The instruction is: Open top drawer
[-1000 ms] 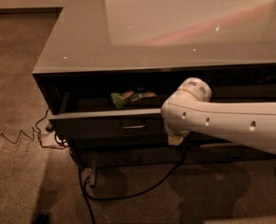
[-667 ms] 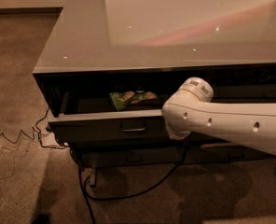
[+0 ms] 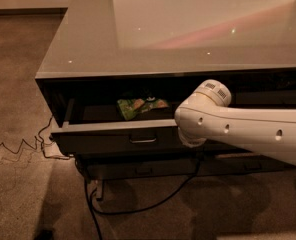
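— Where does the arm sit?
— The white arm [image 3: 258, 134] enters from the right edge and runs leftward, nearly level, to a rounded wrist joint [image 3: 208, 104] just right of the view's middle.
— And the gripper?
— The gripper [image 3: 190, 142] hangs beneath that joint, pointing down. Only a pale rim shows; the wrist hides the rest.

1 top drawer [image 3: 108, 136], 1 pkt [image 3: 138, 107], 1 gripper [image 3: 191, 140] at its front.
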Available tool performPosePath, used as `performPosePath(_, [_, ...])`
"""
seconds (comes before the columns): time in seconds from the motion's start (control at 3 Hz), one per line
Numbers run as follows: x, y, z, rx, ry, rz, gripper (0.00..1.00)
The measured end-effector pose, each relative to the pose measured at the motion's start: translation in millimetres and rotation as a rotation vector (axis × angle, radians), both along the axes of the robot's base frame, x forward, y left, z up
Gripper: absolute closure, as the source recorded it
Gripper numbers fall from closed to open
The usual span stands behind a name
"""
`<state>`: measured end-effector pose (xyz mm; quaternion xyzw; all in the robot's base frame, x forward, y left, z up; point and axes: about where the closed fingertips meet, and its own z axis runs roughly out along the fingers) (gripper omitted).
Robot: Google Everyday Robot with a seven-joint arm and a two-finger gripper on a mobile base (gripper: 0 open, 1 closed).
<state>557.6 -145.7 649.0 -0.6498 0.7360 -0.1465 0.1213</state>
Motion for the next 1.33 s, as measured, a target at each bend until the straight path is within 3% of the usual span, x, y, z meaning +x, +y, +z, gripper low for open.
performPosePath(1.33, [0.0, 0.0, 25.1, 0.000, 0.000, 0.000, 1.00])
